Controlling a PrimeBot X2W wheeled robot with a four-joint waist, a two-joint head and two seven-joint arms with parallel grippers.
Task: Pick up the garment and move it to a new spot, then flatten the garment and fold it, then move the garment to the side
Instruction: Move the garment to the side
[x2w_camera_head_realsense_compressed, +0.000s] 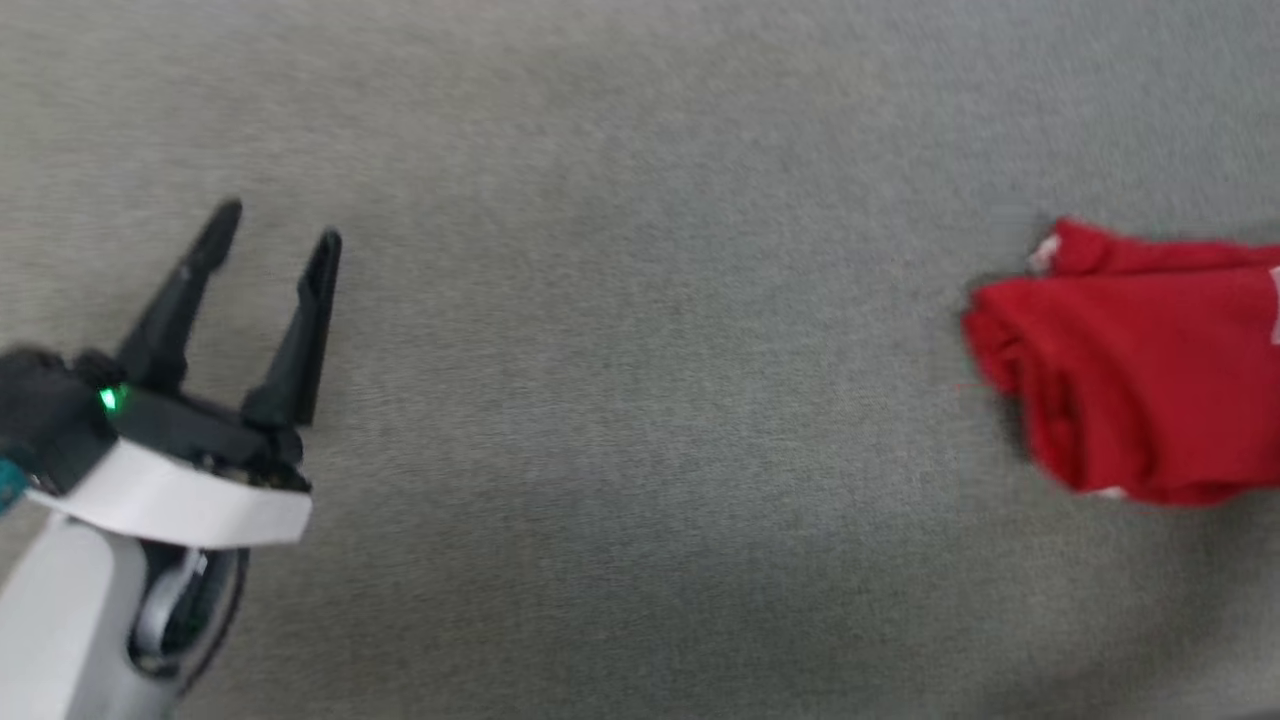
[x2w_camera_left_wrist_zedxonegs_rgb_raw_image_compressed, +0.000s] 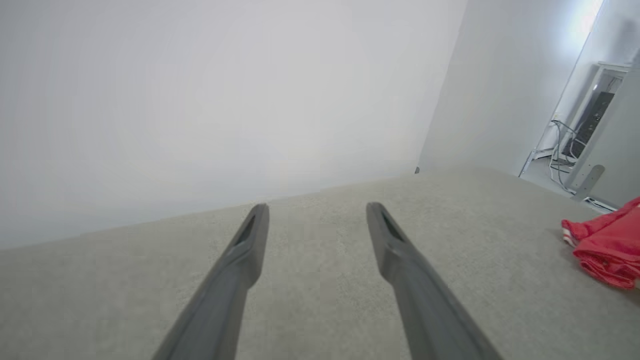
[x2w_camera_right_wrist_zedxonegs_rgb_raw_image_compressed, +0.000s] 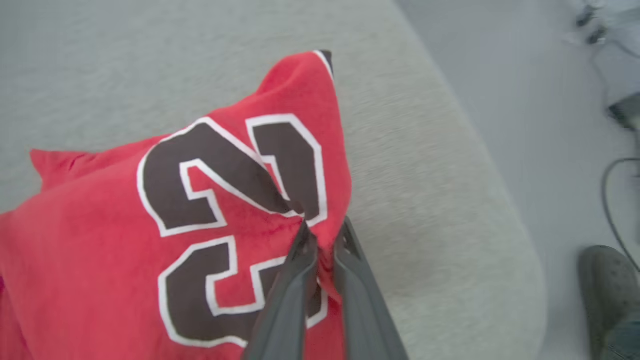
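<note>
Right tool (x2w_camera_right_wrist_zedxonegs_rgb_raw_image_compressed: 324, 232), close up, pinched shut on a fold of the red garment (x2w_camera_right_wrist_zedxonegs_rgb_raw_image_compressed: 90, 250), which lies folded at the right of the grey tabletop (x2w_camera_head_realsense_compressed: 640, 420). Left tool (x2w_camera_head_realsense_compressed: 280, 225) open, empty, well apart. Probably the final move aside; flattening and folding look done

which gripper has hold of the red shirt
The right gripper: it is pinched shut on the garment. The left gripper stands open, apart from it, holding nothing.
</note>
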